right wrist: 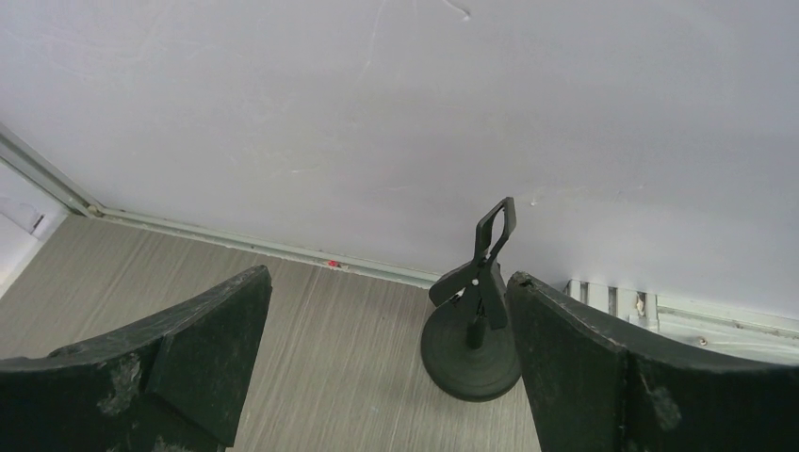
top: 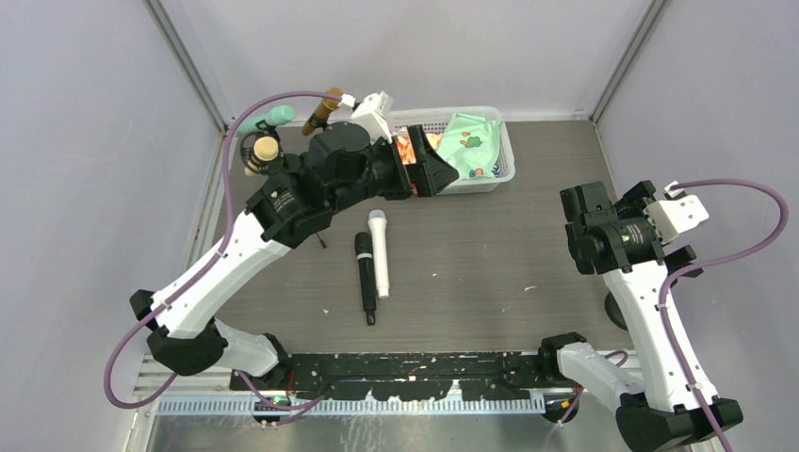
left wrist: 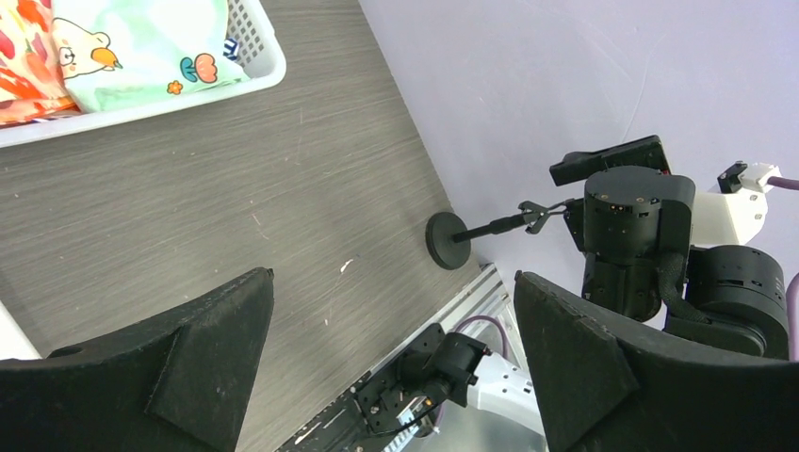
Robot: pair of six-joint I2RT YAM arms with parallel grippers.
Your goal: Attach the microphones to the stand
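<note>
Mics: black mic [top: 365,279] and white mic [top: 379,252] lie side by side, centre tabletop [top: 490,254]. Green mic [top: 267,119], brown-gold mic [top: 322,110] and pale-yellow mic [top: 263,151] sit rear-left; mounts hidden behind L arm. Clip stand [right wrist: 471,353] by R arm, base part-covered in top view. L end effector [left wrist: 393,276] and R end effector [right wrist: 389,273]: wide, nothing held.

You are looking down on the whole table [top: 490,254] from overhead, while the left wrist camera is facing across it to the right and both wrist cameras are catching the black clip stand [right wrist: 471,350], the right one nearer.
</note>
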